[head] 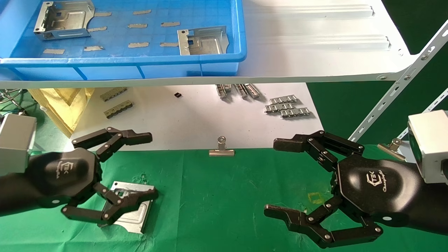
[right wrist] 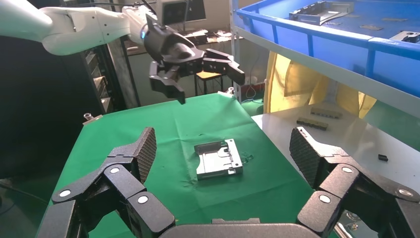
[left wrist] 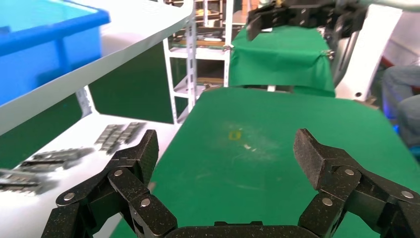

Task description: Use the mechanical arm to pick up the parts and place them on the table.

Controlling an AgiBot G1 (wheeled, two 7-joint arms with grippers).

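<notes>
The green table (head: 224,196) carries one part (head: 134,210) near its left edge — flat on the cloth. Above it hovers the left gripper (head: 152,166), fingers spread, holding nothing. The right gripper (head: 269,178), likewise spread and empty, hangs near the right edge. Two more parts (head: 203,41) lie in the blue bin (head: 122,66) on the shelf.

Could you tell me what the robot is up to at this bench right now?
It is moving stamped metal parts from the blue bin on the white shelf down to the green table. One part already lies flat on the cloth, and the left gripper hangs open above it, holding nothing. The right gripper hovers open over bare cloth on the other side. Two more parts remain in the bin.
</notes>
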